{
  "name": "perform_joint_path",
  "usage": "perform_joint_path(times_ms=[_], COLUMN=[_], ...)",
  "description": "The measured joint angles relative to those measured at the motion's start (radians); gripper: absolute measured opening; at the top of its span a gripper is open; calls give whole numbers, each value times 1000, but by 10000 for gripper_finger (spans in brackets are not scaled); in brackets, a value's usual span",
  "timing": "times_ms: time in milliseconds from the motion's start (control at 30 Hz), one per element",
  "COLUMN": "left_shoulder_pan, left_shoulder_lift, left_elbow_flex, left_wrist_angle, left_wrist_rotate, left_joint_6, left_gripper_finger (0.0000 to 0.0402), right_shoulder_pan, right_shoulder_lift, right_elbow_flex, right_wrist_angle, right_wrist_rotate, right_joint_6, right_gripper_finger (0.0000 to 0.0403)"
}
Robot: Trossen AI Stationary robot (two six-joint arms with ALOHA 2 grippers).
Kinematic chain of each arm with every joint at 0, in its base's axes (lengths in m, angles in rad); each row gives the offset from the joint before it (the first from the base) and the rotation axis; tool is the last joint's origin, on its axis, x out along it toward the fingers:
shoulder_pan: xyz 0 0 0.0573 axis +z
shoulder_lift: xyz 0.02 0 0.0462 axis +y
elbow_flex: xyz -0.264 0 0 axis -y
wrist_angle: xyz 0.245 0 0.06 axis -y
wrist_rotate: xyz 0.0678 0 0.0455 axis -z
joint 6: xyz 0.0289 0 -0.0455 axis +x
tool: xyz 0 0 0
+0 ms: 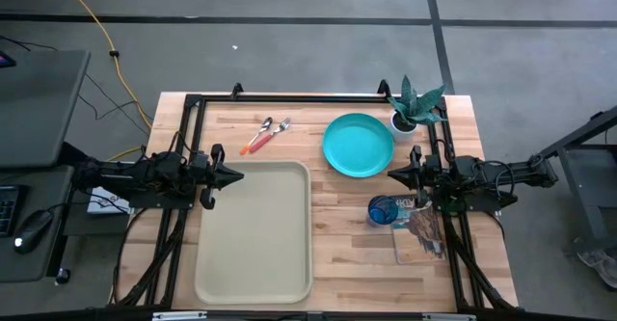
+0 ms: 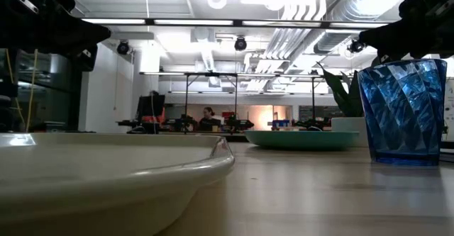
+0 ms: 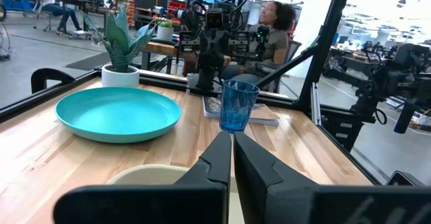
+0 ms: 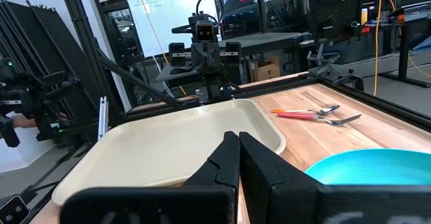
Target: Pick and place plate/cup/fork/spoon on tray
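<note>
Butcher-block wood forms the table (image 1: 337, 215), laid in pale planks inside a black metal frame. At its left edge we find the left gripper (image 1: 234, 174), raised over the tray's upper-left corner; its two dark tapered fingers (image 3: 217, 163) are pressed together and hold nothing. Below and to the right of it lies the tray (image 1: 255, 229), a smooth beige rectangle with rounded corners and a raised, curled rim, its surface bare.

Above the tray, on the bare wood, we note a fork (image 1: 273, 132) and spoon (image 1: 258, 134) lying side by side at a slant, metal heads toward the far edge, handles orange-red.

Right of the tray sits the plate (image 1: 358, 145), a round turquoise disc with a shallow rim, matte and flat on the table. Just beyond its upper-right edge stands a white pot with a spiky green plant (image 1: 413, 104).

Below the plate, the cup (image 1: 383, 210) stands upright on the wood: a translucent blue tumbler with faceted, swirled walls. It is well clear of the tray and touches the corner of a printed magazine (image 1: 419, 232).

The right gripper (image 1: 392, 174) hovers between plate and cup, pointing at the tray; its fingers (image 4: 229, 158) are likewise closed tight on nothing.
</note>
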State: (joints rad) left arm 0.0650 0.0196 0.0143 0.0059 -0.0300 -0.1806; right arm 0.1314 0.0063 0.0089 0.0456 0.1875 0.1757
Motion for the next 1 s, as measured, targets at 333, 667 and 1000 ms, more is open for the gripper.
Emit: perform_joint_path(times_ms=[333, 667, 1000], left_shoulder_pan=[0, 0, 0], left_shoulder_lift=[0, 0, -1], left_elbow_flex=[0, 0, 0], left_wrist_angle=[0, 0, 71], left_wrist_rotate=[0, 0, -17], left_joint_6=[0, 0, 0], left_gripper_finger=[1, 0, 1], right_shoulder_pan=[0, 0, 0], right_shoulder_lift=[0, 0, 0], right_elbow_flex=[0, 0, 0], right_wrist_angle=[0, 0, 0], right_wrist_rotate=[0, 0, 0], right_joint_6=[0, 0, 0], right_gripper_finger=[0, 0, 0])
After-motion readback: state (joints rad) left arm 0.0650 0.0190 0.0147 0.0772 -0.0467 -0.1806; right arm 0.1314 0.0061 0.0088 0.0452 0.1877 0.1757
